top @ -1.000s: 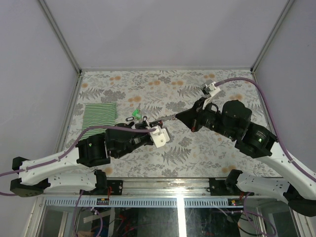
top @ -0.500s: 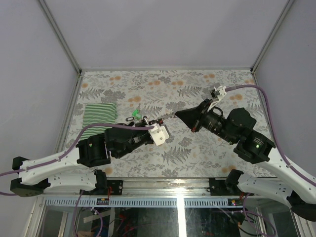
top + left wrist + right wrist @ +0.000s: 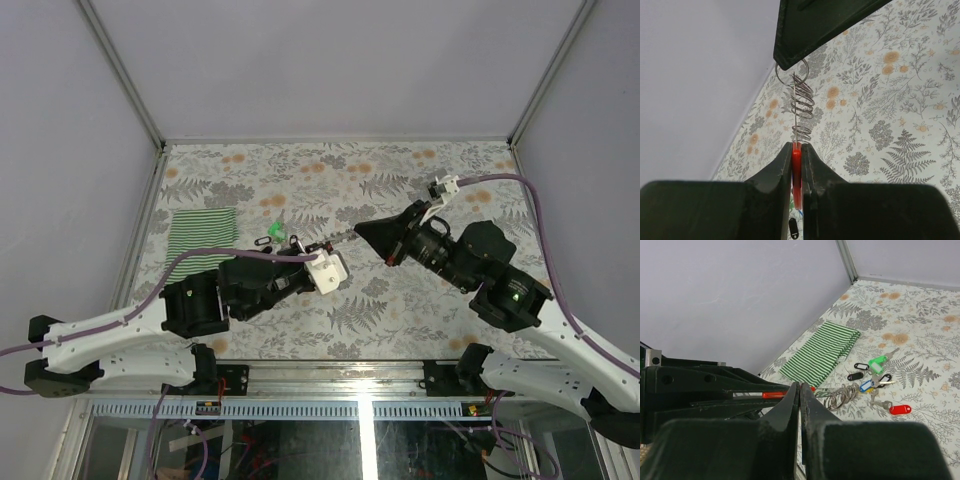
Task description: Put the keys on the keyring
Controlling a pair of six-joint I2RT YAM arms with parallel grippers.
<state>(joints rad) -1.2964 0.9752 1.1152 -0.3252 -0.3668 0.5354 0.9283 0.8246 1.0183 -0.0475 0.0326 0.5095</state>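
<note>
left wrist view: my left claw point(image 3: 796, 146) is pressed together on a red tag point(image 3: 796, 170). from it a springy wire coil point(image 3: 802, 112) stretches up to the keyring point(image 3: 791, 74), which sits at the tip of my right claw point(image 3: 825, 25). that claw is pinched tight and seems to nip the ring's wire.

in the right wrist view the keys point(image 3: 872, 382) lie loose on the tabletop point(image 3: 920, 330), close together beyond the coil and near the striped cloth point(image 3: 822, 354). they carry green, black, blue and red tags.

i judge them very light, stiff and thin, with slick metal that lies flat and is likely to skate away from a pinch. the plastic tags look thicker and grippier, so i would take a key by its tag, edge-on. the keyring is stiff but springy, so it may twist in my grip.
</note>
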